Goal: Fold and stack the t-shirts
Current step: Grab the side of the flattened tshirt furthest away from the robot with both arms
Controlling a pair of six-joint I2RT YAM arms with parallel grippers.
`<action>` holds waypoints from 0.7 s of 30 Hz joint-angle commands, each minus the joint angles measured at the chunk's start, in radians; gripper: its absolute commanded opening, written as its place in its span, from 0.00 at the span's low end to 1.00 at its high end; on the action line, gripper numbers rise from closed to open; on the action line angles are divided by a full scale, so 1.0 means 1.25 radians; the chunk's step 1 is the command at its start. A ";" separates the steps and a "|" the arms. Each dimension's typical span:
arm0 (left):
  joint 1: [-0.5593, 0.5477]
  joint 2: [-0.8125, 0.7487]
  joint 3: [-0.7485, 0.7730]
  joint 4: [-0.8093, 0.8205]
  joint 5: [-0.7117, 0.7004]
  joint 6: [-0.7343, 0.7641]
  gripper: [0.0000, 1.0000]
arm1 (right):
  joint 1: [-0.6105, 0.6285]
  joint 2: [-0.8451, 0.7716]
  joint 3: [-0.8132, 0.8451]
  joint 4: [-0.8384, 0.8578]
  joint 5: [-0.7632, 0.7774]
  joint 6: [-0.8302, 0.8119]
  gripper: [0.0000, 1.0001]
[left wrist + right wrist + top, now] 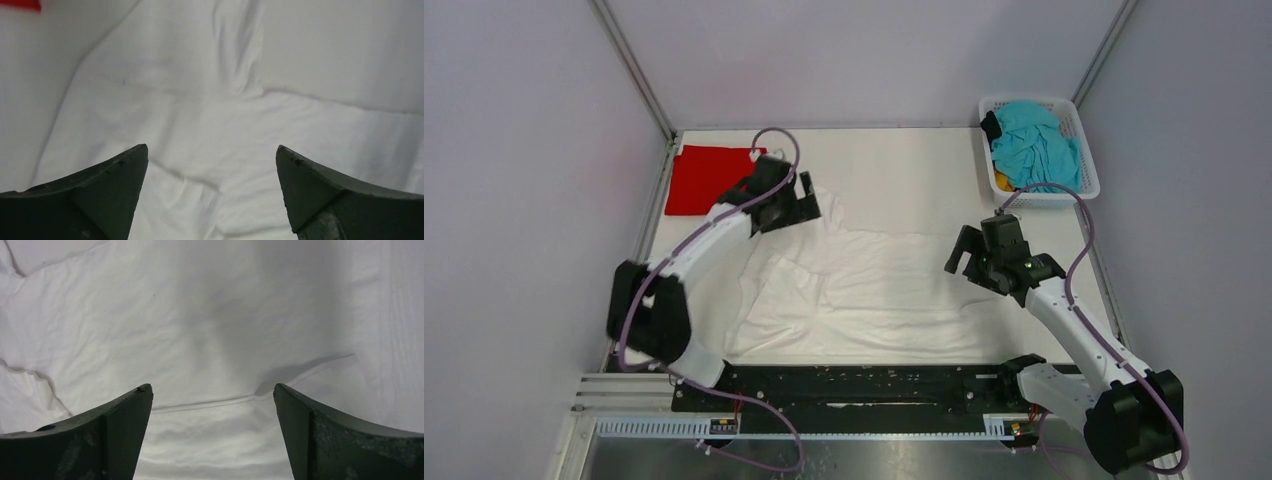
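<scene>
A white t-shirt (864,295) lies spread and wrinkled across the middle of the table. It fills the left wrist view (210,110) and the right wrist view (200,330). A folded red t-shirt (702,178) lies flat at the back left; its corner shows in the left wrist view (22,5). My left gripper (809,208) is open and empty above the white shirt's back left part. My right gripper (961,255) is open and empty above the shirt's right edge. A teal t-shirt (1034,145) lies crumpled in the basket, with dark cloth (992,127) and a bit of orange cloth (1003,183) beside it.
A white plastic basket (1087,160) stands at the back right corner. Grey walls close in the table on three sides. A black rail (864,385) with both arm bases runs along the near edge.
</scene>
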 commanded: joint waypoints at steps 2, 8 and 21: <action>0.020 0.285 0.293 -0.012 -0.031 0.144 0.99 | -0.001 0.005 0.012 -0.001 0.093 -0.044 0.99; 0.044 0.628 0.702 -0.138 0.000 0.235 0.99 | -0.006 0.021 -0.001 0.007 0.097 -0.059 0.99; 0.044 0.825 0.884 -0.221 0.002 0.274 0.84 | -0.011 0.052 -0.006 0.014 0.089 -0.072 0.99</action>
